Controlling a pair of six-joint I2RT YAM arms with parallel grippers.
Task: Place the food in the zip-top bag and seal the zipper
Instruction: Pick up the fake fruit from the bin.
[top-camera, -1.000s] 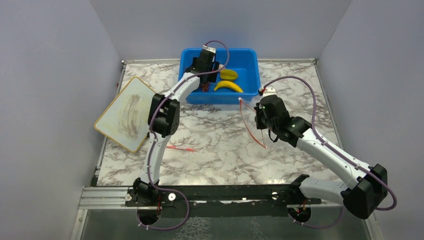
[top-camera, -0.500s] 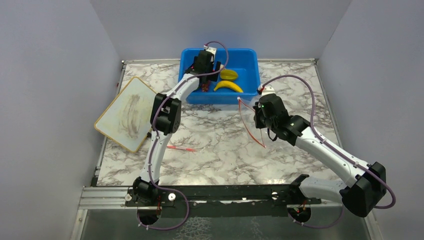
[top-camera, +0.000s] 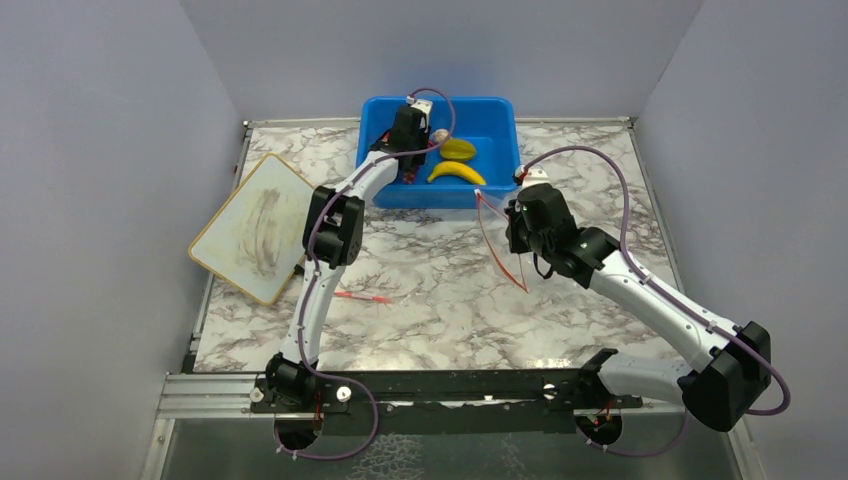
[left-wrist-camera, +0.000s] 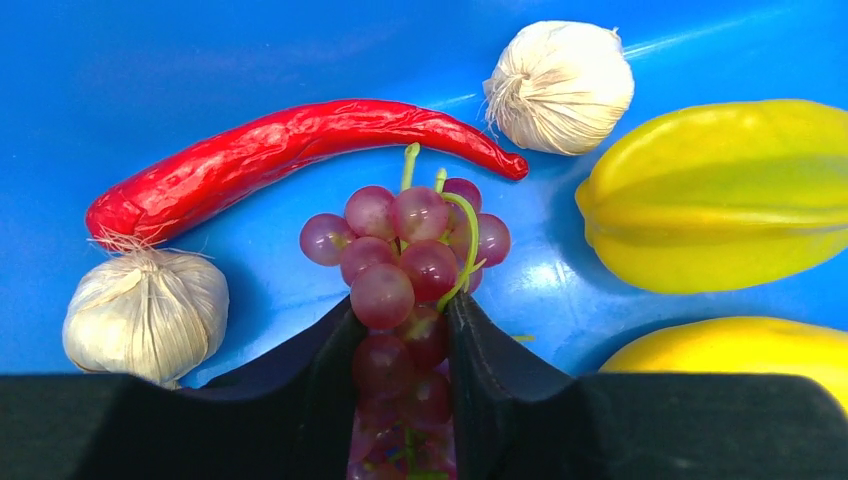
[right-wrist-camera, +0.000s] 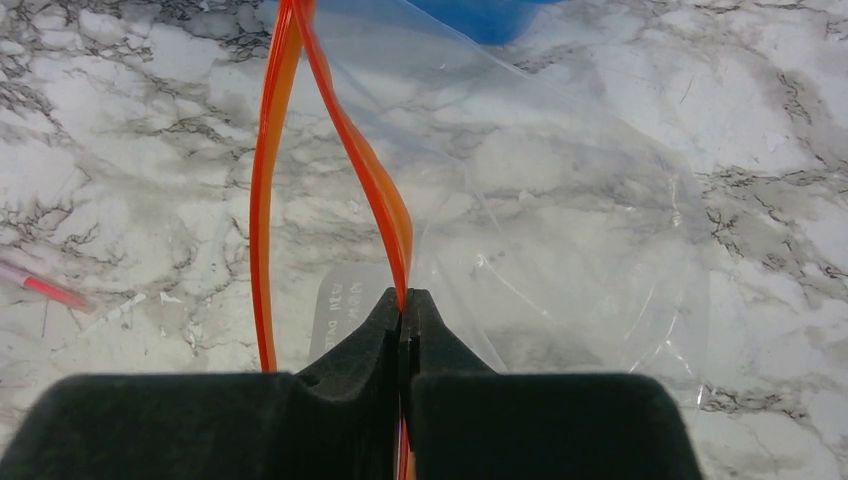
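My left gripper (top-camera: 408, 168) reaches into the blue tub and is closing on the purple grape bunch (left-wrist-camera: 405, 250), which sits between its fingers (left-wrist-camera: 480, 340). Around it lie a red chili (left-wrist-camera: 290, 150), two garlic bulbs (left-wrist-camera: 560, 85) (left-wrist-camera: 148, 312), a starfruit (left-wrist-camera: 710, 195) and a banana (left-wrist-camera: 740, 350). My right gripper (right-wrist-camera: 404, 300) is shut on the orange-red zipper (right-wrist-camera: 350, 150) of the clear zip-top bag (right-wrist-camera: 560, 230). It holds the mouth gaping above the table, just in front of the tub (top-camera: 500, 245).
The blue tub (top-camera: 495, 115) stands at the back centre. A framed white board (top-camera: 250, 228) lies tilted at the left edge. A thin red stick (top-camera: 362, 296) lies on the marble table near the left arm. Grey walls enclose three sides.
My left gripper has shifted slightly inside the tub, uncovering a garlic bulb beside it. My right gripper has edged a little left and back with the bag.
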